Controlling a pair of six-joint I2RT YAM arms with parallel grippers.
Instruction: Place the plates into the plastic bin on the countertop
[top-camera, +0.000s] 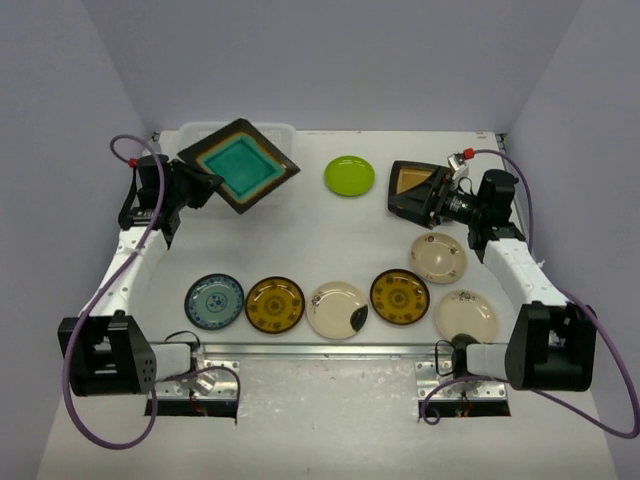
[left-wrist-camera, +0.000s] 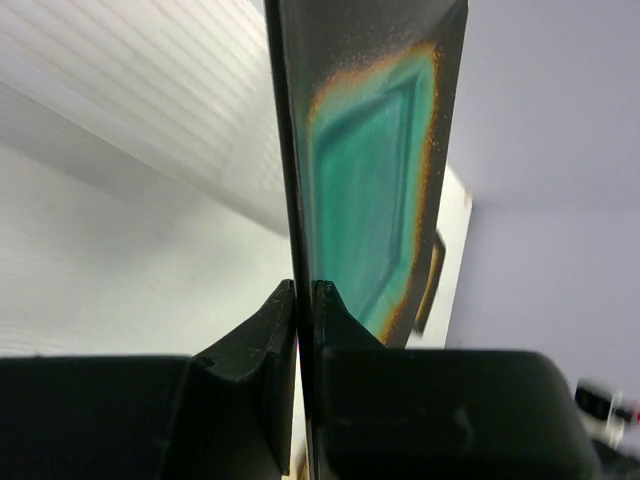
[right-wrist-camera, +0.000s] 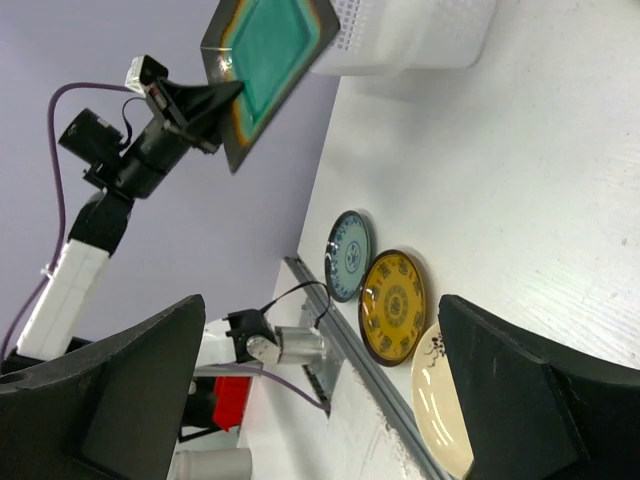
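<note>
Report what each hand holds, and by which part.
The left hand pinches the teal plate by its dark rim, lifted clear of the table. The right hand is open, with nothing between its fingers.

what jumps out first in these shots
The teal square plate grabs the eye, pinched by its edge in the left claw and tilted above the white bin at the far left. After that, the row of round plates along the table's near edge, and a lime-green plate alone at the far middle.
</note>
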